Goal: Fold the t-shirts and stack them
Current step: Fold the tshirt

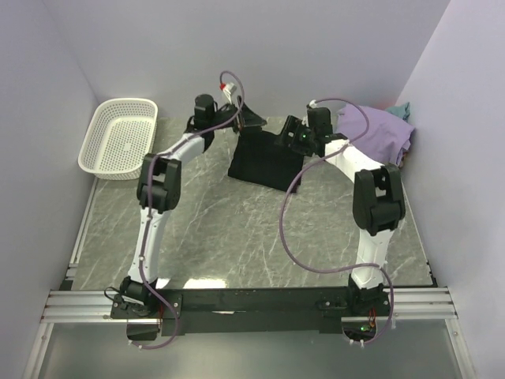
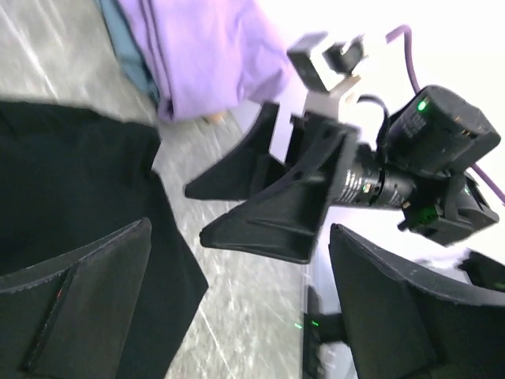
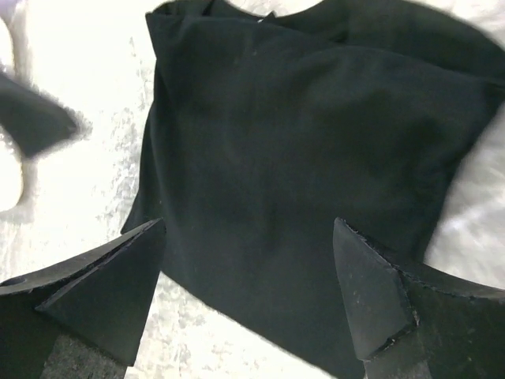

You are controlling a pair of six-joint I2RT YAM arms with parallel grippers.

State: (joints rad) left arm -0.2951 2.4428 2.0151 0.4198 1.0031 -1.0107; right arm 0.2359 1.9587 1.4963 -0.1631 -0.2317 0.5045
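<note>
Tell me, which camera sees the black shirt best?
The right wrist view: the black shirt fills the picture, close up. The top view shows it small and far away. The left wrist view catches only part.

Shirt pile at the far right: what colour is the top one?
The top shirt is lavender, clearest in the top external view.

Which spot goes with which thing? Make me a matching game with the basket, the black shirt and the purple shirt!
Things:
1. basket
2. black shirt
3. purple shirt

Places:
A. far right corner of the table
B. far left edge of the table
C. middle of the table's far side

Pairs: 1-B, 2-C, 3-A
</note>
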